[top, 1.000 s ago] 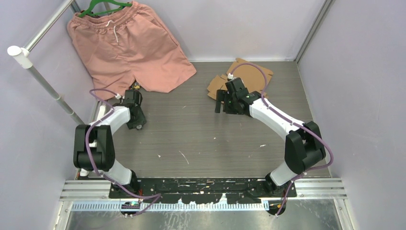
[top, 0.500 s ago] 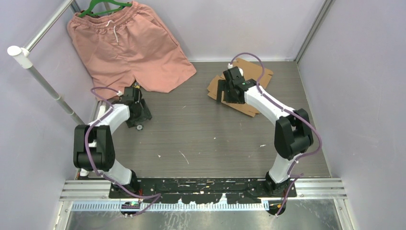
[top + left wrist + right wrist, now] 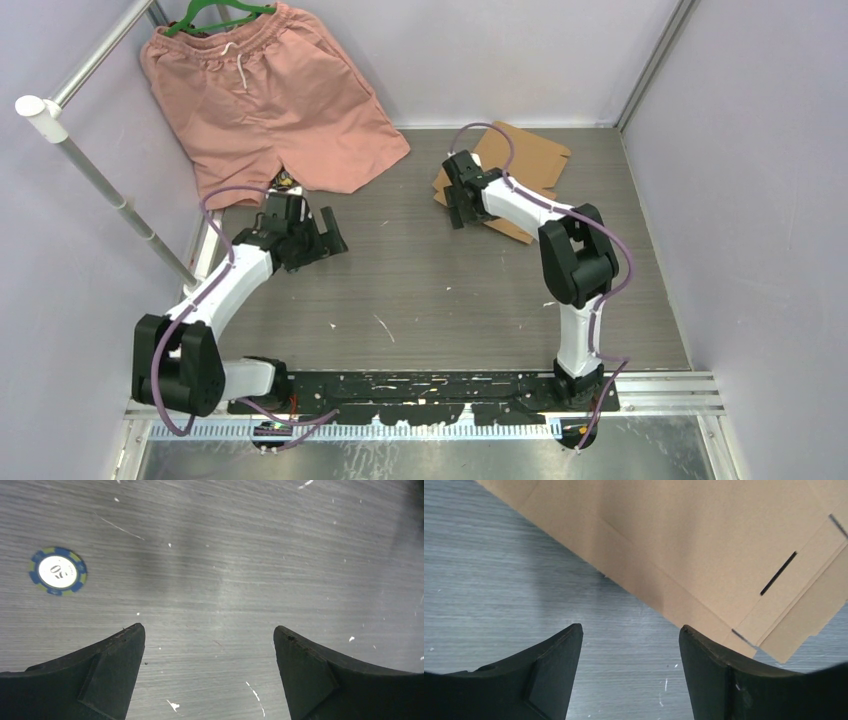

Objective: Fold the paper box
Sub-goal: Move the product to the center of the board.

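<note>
The paper box (image 3: 525,158) is a flat brown cardboard sheet with notched flaps, lying at the back right of the table. In the right wrist view the paper box (image 3: 704,545) fills the top, with slots and a corner tab. My right gripper (image 3: 456,214) hovers at the sheet's left edge, open, and its gap (image 3: 629,629) holds only bare table. My left gripper (image 3: 334,236) is far to the left of the cardboard, over bare table. Its jaws (image 3: 208,629) stand wide open and empty.
Salmon-pink shorts (image 3: 270,90) on a green hanger (image 3: 215,14) lie at the back left. A metal rod (image 3: 100,180) slants along the left side. A blue poker chip (image 3: 57,571) marked 50 lies ahead-left of the left gripper. Purple walls enclose the table.
My left arm swung right, away from the shorts, and its jaws opened wide. My right gripper came down at the cardboard's left edge, jaws narrowing a little.
</note>
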Motion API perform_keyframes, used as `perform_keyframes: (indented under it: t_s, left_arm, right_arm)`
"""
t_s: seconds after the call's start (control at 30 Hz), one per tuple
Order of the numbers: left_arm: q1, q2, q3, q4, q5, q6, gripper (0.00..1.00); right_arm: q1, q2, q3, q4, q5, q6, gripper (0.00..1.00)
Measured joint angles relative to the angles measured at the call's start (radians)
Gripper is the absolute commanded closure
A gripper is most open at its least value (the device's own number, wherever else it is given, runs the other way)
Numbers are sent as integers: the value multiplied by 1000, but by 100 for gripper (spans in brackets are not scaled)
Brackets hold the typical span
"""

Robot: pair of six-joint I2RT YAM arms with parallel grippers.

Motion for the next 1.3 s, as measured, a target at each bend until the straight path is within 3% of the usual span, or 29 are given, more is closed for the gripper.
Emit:
perform_keyframes:
  t_s: [0.43,0.67,0.77,1.13,1.3]
  left_arm:
    - [-52,-27,-19,12,27,-10,0]
    - [-70,-19,-19,13,27,-15,0]
    - [-76,-19,-19,13,26,-21,0]
    - [-90,-20,-19,8,12,-24,0]
    - [-91,-27,-19,2,8,-24,0]
  right_arm:
    - [-2,158,106,13,152,-111,37]
    - [-1,177,105,37,229,-127,52]
    - [-2,181,101,50,259,-130,64]
    - [2,181,66,94,309,-135,83]
    - [2,180,51,104,326,-140,85]
